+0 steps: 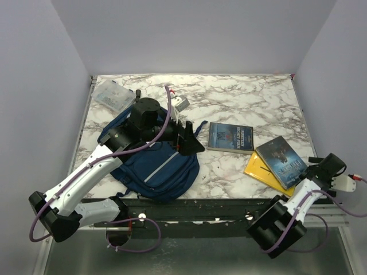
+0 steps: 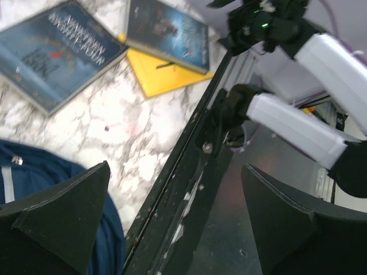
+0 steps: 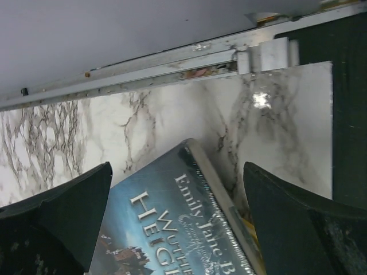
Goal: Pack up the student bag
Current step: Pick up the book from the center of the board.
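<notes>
The student bag (image 1: 157, 169), navy with grey stripes, lies at the near left of the marble table. My left gripper (image 1: 192, 141) hovers open over its right side with nothing between the fingers. In the left wrist view the left gripper (image 2: 178, 223) points across toward the table's black front rail, and the bag's (image 2: 34, 169) blue fabric shows at lower left. My right gripper (image 1: 315, 163) stands open at the near right. In the right wrist view the right gripper (image 3: 178, 223) has its jaws either side of a blue Wuthering Heights book (image 3: 166, 229), apart from it.
A dark blue book (image 1: 230, 137) lies mid-table. The blue book (image 1: 280, 160) rests on a yellow book (image 1: 258, 171). A clear plastic box (image 1: 113, 94) sits at the back left. Walls enclose three sides.
</notes>
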You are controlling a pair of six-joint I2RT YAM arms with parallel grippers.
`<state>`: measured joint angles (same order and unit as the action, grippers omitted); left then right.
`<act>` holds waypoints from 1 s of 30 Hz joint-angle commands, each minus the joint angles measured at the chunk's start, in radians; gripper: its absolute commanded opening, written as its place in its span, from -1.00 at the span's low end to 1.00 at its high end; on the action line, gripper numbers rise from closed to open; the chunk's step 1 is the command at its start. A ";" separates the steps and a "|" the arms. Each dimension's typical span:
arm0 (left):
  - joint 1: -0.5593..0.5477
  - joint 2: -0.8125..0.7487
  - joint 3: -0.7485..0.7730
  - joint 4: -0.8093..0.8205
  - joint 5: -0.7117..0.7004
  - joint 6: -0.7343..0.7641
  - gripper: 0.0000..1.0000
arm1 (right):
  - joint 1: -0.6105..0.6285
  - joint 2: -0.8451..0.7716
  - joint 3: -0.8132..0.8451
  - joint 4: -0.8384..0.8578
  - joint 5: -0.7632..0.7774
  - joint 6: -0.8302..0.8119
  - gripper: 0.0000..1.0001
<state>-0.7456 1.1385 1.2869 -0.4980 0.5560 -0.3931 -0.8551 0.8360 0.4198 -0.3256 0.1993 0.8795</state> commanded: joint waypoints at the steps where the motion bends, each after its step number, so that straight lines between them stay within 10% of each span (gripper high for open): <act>1: 0.017 -0.044 -0.139 -0.009 -0.021 0.055 0.96 | -0.075 -0.086 -0.078 0.028 -0.098 0.002 1.00; 16: 0.017 -0.055 -0.153 -0.008 -0.029 0.068 0.97 | -0.148 0.016 -0.202 0.231 -0.540 -0.011 0.91; 30: 0.020 -0.043 -0.153 -0.028 -0.080 0.101 0.97 | -0.102 0.228 -0.120 0.493 -0.712 -0.196 -0.32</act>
<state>-0.7303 1.0904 1.1278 -0.5194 0.5152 -0.3237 -0.9989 1.0328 0.2192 0.1120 -0.4057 0.7658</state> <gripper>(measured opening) 0.984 0.410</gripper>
